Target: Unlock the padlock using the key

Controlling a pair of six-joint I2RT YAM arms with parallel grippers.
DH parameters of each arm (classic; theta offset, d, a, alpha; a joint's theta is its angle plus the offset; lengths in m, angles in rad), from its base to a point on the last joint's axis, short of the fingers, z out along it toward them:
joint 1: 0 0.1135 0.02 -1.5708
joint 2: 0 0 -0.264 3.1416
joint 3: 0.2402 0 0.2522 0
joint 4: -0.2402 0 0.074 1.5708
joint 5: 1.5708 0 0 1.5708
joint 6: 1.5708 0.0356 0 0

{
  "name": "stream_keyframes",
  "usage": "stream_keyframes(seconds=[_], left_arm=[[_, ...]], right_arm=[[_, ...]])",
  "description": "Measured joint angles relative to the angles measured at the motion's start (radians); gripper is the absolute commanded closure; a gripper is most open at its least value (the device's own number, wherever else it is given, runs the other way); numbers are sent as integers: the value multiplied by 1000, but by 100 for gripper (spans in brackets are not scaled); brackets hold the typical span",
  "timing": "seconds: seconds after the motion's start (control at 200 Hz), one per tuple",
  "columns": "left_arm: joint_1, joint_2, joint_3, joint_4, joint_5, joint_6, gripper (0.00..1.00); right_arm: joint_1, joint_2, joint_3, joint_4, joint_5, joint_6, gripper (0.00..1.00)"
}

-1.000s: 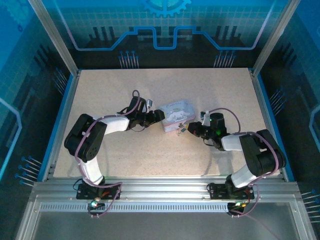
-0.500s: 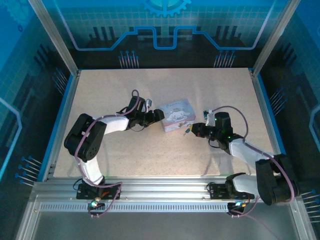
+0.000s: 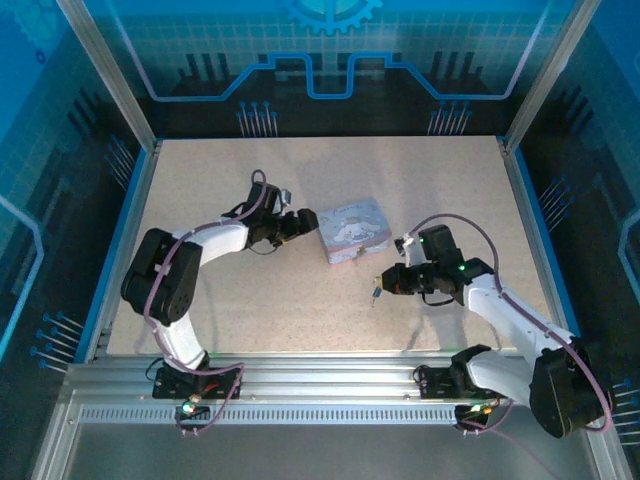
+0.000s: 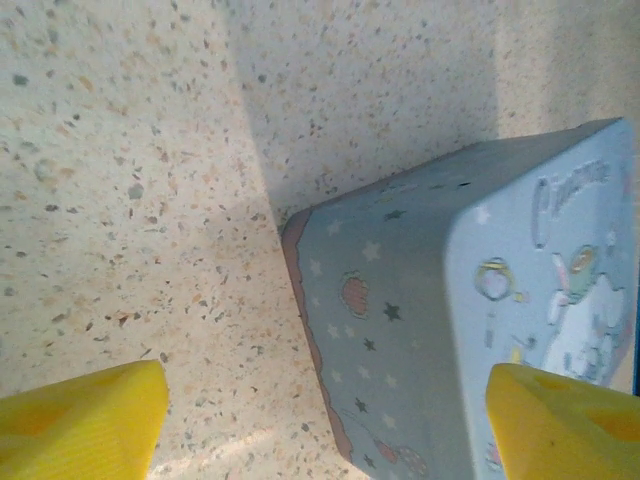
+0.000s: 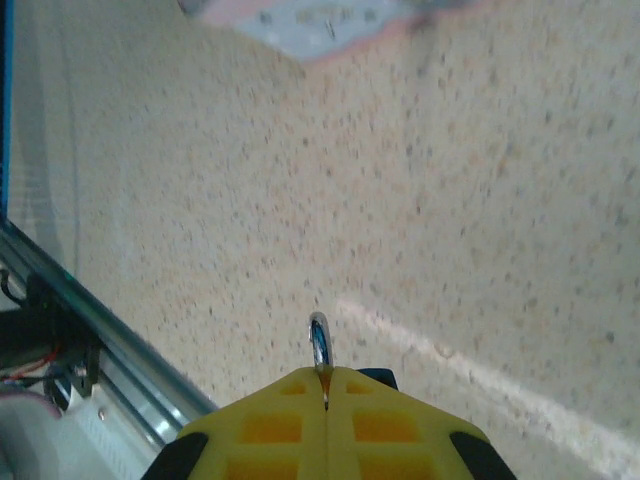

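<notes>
Two states | left gripper (image 3: 304, 222) spread wide beside tin (image 3: 352, 230), centre frame | right gripper (image 3: 384, 286) clamped on padlock (image 5: 319, 345), lower right.

Key (image 5: 319, 345) hanging below right gripper (image 5: 323, 375)

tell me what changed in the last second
The right gripper, shut on a small metal loop, pulled back from the tin toward the near edge. The left gripper opened and backed off the tin's left end. The tin stayed put.
</notes>
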Motion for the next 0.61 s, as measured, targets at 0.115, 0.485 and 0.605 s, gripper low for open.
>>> stream_keyframes(seconds=[0.115,0.485,0.605], left_arm=[[13,-101,-21,-10,-19,16,12],[42,-392,-127,-60,-111,72,5],[54,-443,-141,-79,-131,82,4]], right_arm=[[13,42,13,-56,-1,-2,100],[45,278,40,13,-20,-2,100],[49,354,59,69,-26,0,98]])
